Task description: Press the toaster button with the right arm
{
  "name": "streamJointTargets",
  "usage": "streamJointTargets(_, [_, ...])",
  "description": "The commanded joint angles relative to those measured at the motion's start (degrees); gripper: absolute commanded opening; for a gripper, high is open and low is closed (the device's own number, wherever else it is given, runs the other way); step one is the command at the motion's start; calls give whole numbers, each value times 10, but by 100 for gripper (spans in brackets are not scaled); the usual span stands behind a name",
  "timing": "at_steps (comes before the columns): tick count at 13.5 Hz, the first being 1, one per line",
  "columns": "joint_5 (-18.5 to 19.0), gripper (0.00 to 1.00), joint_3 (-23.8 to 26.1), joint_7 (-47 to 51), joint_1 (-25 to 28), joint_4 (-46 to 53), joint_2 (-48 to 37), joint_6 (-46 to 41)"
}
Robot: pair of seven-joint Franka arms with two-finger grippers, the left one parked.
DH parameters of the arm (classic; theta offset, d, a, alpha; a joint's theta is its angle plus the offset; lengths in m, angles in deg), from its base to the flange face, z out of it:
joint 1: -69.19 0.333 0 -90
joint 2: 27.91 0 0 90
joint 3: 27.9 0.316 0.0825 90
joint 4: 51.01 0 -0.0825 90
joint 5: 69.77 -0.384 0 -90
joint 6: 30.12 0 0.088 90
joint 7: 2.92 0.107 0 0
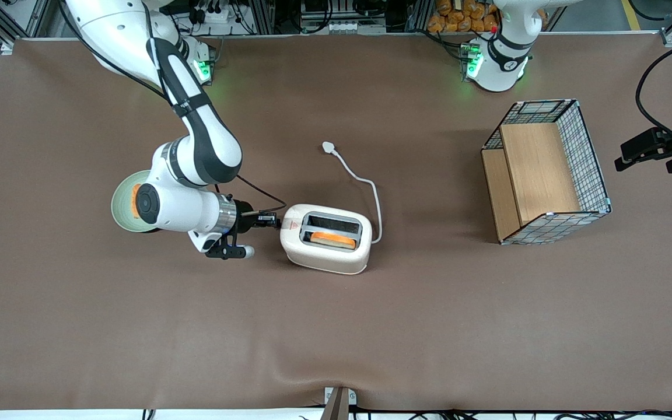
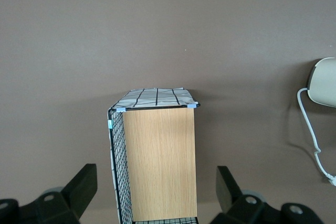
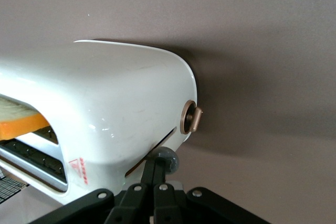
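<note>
A brown cloth covers the whole desk (image 1: 79, 326), and racks with cables stand along its top edge. I have the right arm (image 1: 196, 128) bent low so its end effector (image 1: 266, 220) points steeply down at the narrow end of the toaster (image 1: 325, 238), the end with the red triangle mark (image 1: 293, 225). That is where the toaster button (image 3: 167, 161) sits, so I think coming in steeply from above is the way to push it.

In the right wrist view, the end effector's fingers (image 3: 152, 182) are squeezed together, holding nothing, and their tip touches the small grey knob beside a slot in the toaster's end. A bronze dial (image 3: 190, 118) sticks out just beside it. I judge the press is just starting.

The toaster holds one orange slice of toast (image 1: 330, 239) in the slot nearer the front camera; the other slot looks empty. Its white cord (image 1: 365, 186) lies loose, not plugged in.

A green plate (image 1: 121, 205) peeks out under the arm. A wire basket (image 1: 590, 169) with wooden boards lies toward the parked arm's end of the desk.
</note>
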Motion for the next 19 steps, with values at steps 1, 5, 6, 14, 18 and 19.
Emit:
streamJointTargets(1, [-38, 0, -1, -5, -3, -18, 10, 5])
streamJointTargets(5, [-71, 0, -1, -12, -14, -26, 19, 7])
streamJointTargets(6, [-71, 0, -1, -12, -16, -25, 20, 7])
streamJointTargets(14, [-100, 0, -1, -33, -18, -25, 52, 22])
streamJointTargets(18, [-101, 0, -1, -35, -18, -23, 59, 25])
streamJointTargets(19, [-100, 0, -1, -35, -18, -22, 58, 24])
